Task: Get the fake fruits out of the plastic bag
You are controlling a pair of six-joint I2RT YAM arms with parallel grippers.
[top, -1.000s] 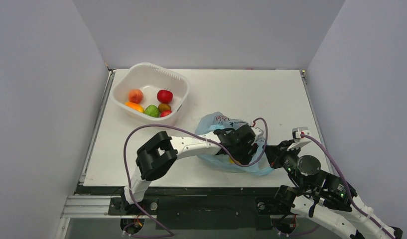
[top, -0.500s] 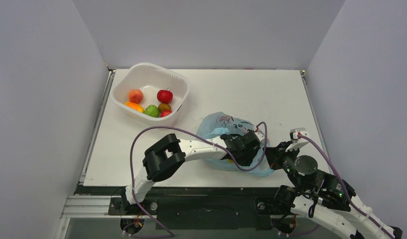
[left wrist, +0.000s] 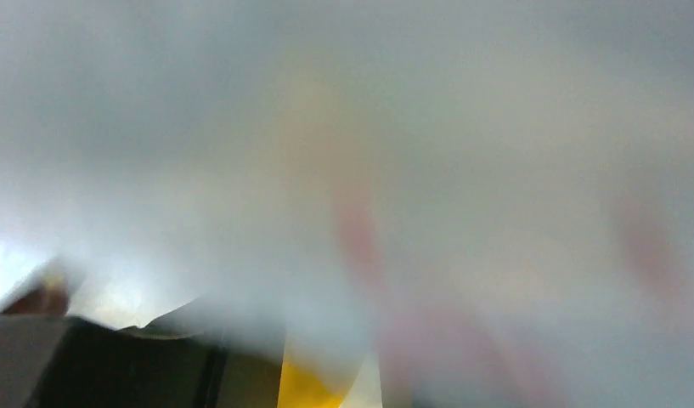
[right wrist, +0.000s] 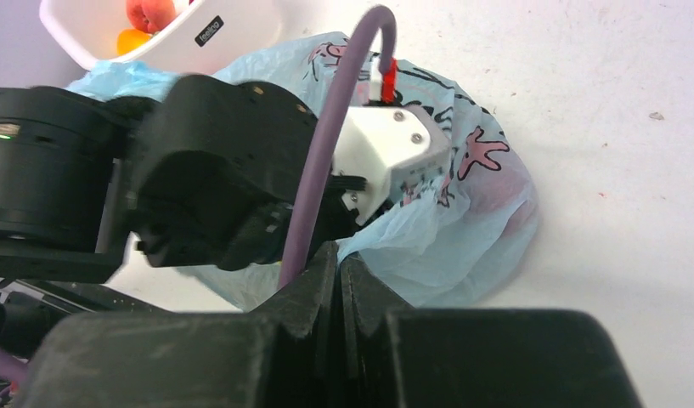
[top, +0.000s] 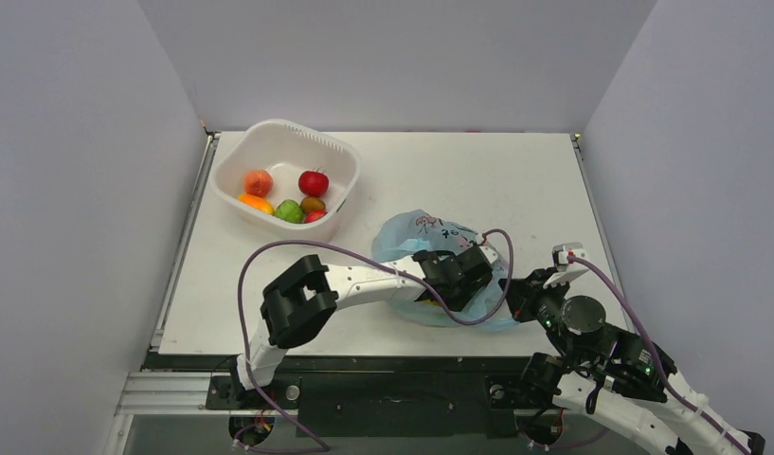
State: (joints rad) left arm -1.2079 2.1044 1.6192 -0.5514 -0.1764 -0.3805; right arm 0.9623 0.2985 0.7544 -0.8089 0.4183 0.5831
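The light-blue plastic bag (top: pixel 423 234) with pink prints lies crumpled on the table at front centre. My left arm's wrist (top: pixel 456 274) reaches into its opening, and the fingers are hidden in the film. The left wrist view is blurred film, with a yellow piece (left wrist: pixel 312 388) at the bottom edge. My right gripper (right wrist: pixel 339 255) is shut on the bag's near edge (right wrist: pixel 386 246). A reddish shape (right wrist: pixel 506 202) shows through the bag's right side. A red apple (top: pixel 314 182) lies in the tub.
A white rigid tub (top: pixel 286 124) stands at the back left and holds several small fruit pieces; its corner shows in the right wrist view (right wrist: pixel 169 38). Purple cables loop over both arms. Grey walls close in the table on three sides.
My left arm pushed right and deeper into the bag, then drew back slightly left. The bag's top shifted with it. My right gripper kept its hold in place.
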